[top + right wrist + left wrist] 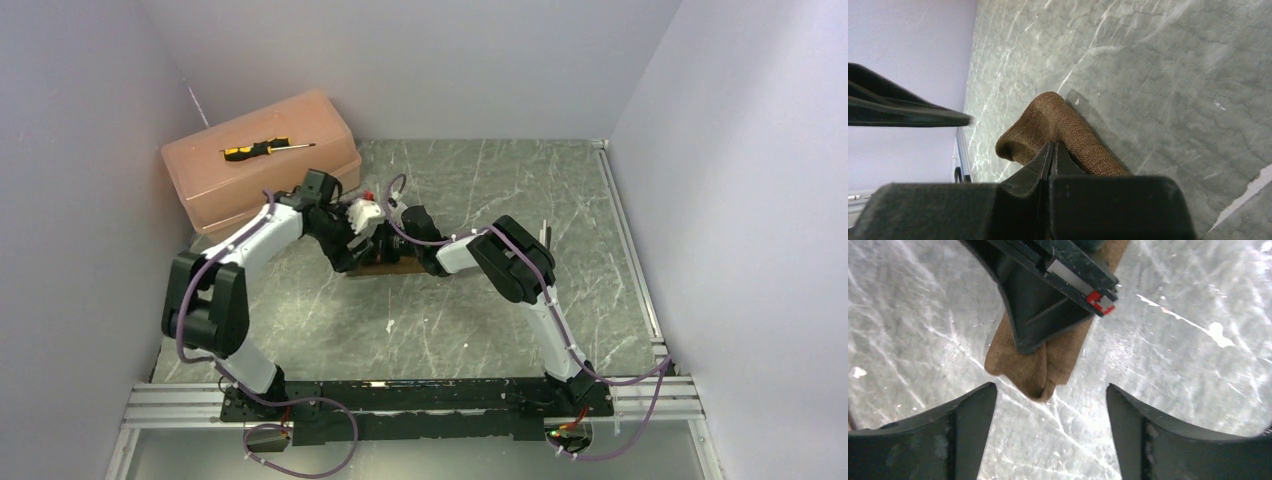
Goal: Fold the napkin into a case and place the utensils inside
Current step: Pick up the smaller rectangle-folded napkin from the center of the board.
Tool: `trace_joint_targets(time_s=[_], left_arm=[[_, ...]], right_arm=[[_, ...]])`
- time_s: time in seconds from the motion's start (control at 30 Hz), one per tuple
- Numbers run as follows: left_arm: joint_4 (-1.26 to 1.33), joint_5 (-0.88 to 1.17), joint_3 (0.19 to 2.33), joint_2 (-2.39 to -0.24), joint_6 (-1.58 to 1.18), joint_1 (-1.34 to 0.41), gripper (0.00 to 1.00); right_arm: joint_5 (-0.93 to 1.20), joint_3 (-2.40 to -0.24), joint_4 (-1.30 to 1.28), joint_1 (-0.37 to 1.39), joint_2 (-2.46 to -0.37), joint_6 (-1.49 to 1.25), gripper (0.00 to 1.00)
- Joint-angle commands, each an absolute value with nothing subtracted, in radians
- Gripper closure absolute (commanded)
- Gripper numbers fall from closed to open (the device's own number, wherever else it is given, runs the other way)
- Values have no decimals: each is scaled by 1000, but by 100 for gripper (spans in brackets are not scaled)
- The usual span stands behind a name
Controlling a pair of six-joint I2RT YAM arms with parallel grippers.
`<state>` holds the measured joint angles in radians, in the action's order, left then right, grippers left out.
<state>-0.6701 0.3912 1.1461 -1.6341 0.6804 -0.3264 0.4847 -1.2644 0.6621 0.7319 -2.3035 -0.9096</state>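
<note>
Here, mid-table, the folding step looks in hand: the brown napkin (1058, 352) lies bunched in a narrow fold just in front of the pink box (262, 160). Right gripper (1050, 152) has jaws together, pinching the napkin. Left gripper (1050, 415) hangs over it, jaws apart, empty. Next move prob. needs a regrip & flattening. Box is lidded, contents hidden; a screwdriver (265, 149) lies on top. Utensils not clearly visible.

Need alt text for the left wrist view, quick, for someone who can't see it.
The left hand is open above the marbled grey table, its two dark fingers spread at the bottom of the view with nothing between them. Just beyond, the right hand presses on the folded brown napkin, which lies bunched on the table.
</note>
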Motion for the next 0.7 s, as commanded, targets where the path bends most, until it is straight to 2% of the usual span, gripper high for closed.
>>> trace_joint_targets(time_s=[0.0,0.17,0.47,0.67], left_arm=[[-851,595,1200,-1488,841,-286,6],[-694,578,1013,-1378,1079,-285,5],[-267,500,816,-1456,1212,-280,5],[-90,497,703,-1472,1363,-281,5]], right_arm=[[420,-1253,559,730,-2369,-826,100],[424,-1244,571,729,-2361,-814,100],[462,-1226,614,716,-2377,-842,100],[489,-1227,642,708,-2393,-871,100]])
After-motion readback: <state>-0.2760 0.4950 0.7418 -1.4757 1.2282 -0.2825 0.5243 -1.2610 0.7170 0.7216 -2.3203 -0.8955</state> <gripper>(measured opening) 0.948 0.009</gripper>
